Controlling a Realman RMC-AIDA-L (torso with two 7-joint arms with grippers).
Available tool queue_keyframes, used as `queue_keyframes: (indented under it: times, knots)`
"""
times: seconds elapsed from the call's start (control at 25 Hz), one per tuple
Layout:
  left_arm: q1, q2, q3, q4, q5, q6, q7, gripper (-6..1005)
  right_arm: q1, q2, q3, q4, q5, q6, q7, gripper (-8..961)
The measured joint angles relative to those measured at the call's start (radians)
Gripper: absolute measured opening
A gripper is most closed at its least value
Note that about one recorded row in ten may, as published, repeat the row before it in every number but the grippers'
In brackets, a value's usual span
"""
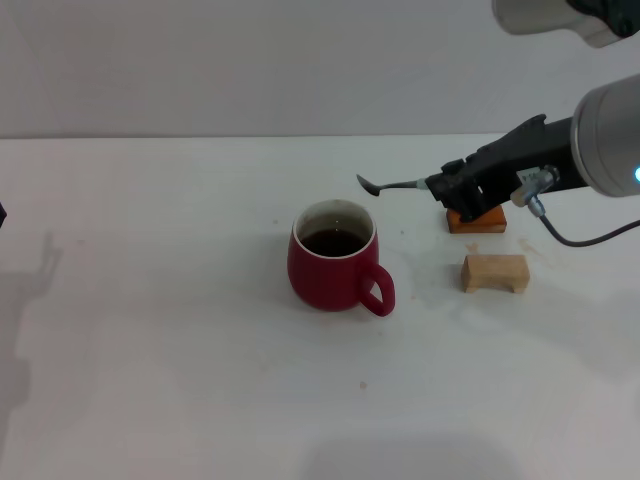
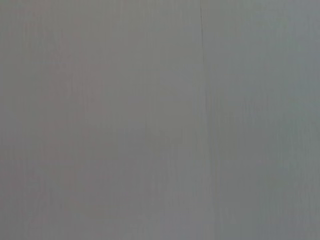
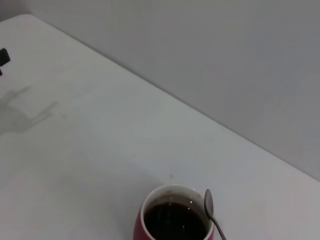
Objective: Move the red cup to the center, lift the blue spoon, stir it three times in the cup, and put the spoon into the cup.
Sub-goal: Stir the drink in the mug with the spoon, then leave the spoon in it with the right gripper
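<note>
The red cup stands upright near the table's middle, handle toward the front right, with dark liquid inside. It also shows in the right wrist view. My right gripper is shut on the blue spoon and holds it in the air, right of and beyond the cup. The spoon's grey bowl points left toward the cup; its light-blue handle is hidden in the gripper. In the right wrist view the spoon hangs over the cup's rim. The left gripper is out of view, apart from a dark sliver at the head view's left edge.
An orange-brown block lies just under the right gripper. A tan wooden block lies in front of it, right of the cup. The white table ends at a grey wall behind. The left wrist view shows only a plain grey surface.
</note>
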Motion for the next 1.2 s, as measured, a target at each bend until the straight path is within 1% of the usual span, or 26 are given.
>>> queue_keyframes:
  times: [0.68, 0.84, 1.2]
  knots:
    - [0.0, 0.002, 0.0, 0.002, 0.0, 0.0, 0.003, 852, 0.056, 0.001, -0.049, -0.104, 0.009, -0.016, 0.012, 123]
    - [0.002, 0.002, 0.0, 0.002, 0.0, 0.0, 0.005, 852, 0.063, 0.001, -0.05, -0.125, 0.01, -0.029, 0.012, 124]
    - [0.003, 0.002, 0.0, 0.004, 0.0, 0.0, 0.005, 852, 0.108, 0.001, -0.052, -0.198, 0.017, -0.04, 0.012, 124]
